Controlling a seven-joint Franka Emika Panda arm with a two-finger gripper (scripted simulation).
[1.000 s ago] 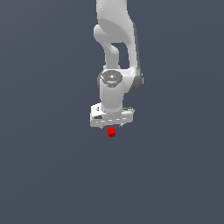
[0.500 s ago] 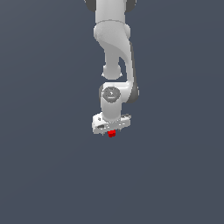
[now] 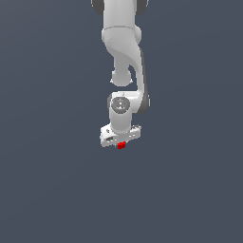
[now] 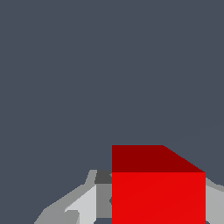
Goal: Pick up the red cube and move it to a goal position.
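- One gripper on the arm, fingers closed against the red cube; cube sits between them, under the palm.
- Step, as judged: carry phase, cube grasped.
- Next: hold grip, travel to goal; no goal marker visible.

exterior: gripper leaves most of your red cube in view | wrist: cube's lower part cut off by frame edge
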